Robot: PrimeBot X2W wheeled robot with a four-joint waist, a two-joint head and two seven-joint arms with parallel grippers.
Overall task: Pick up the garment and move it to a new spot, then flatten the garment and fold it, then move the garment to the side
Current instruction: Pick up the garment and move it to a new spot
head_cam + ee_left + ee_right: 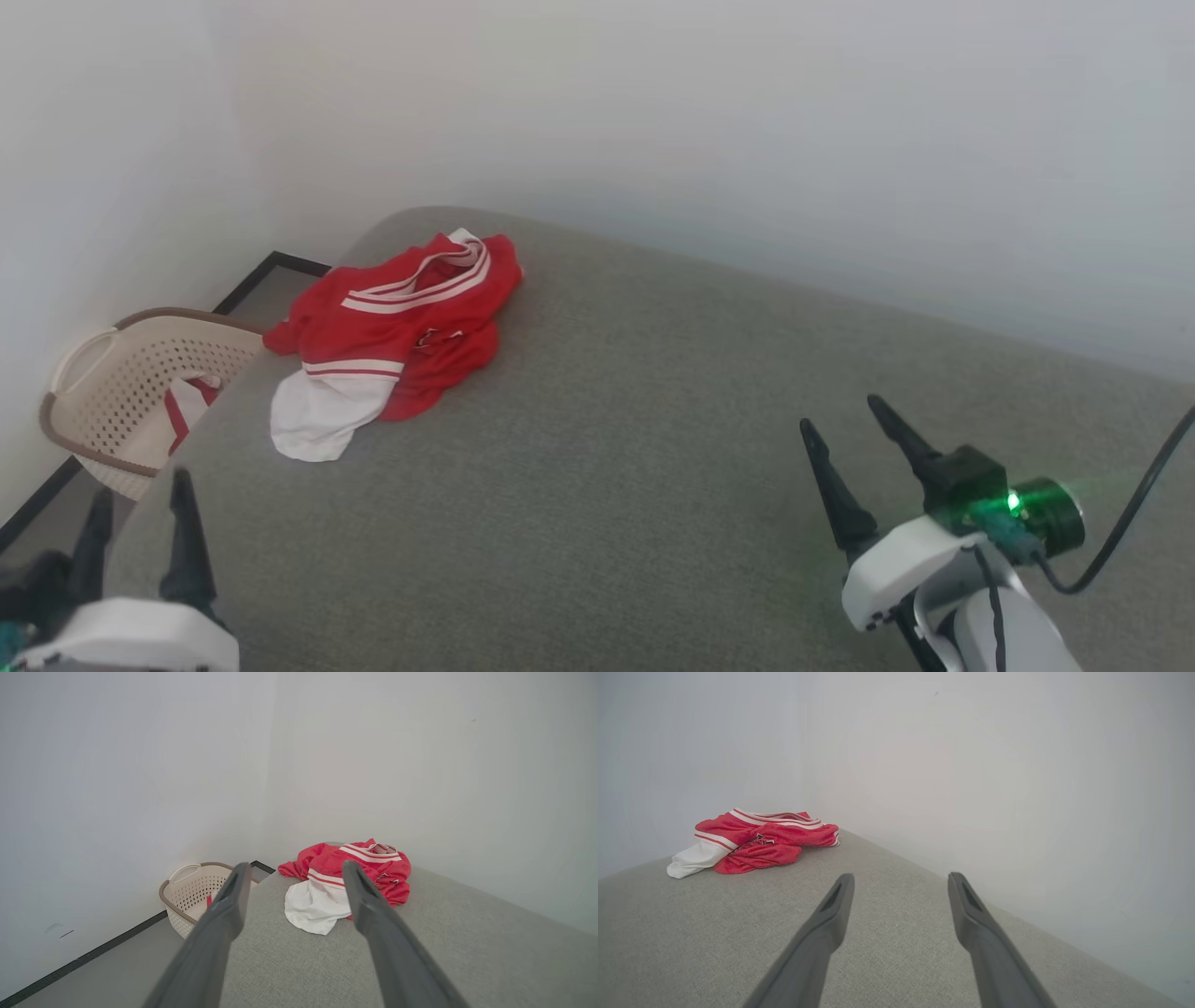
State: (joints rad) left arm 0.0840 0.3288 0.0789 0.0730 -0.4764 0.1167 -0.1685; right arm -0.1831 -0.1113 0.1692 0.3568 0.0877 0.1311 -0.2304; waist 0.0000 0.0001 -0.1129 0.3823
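Crumpled soft red garment [401, 327] on grey woven surface [607, 485]

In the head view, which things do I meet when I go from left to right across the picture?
basket → garment → right gripper

red garment [411, 322] w/ white sleeve end, striped trim; crumpled heap near far-left corner of grey surface [616, 485].
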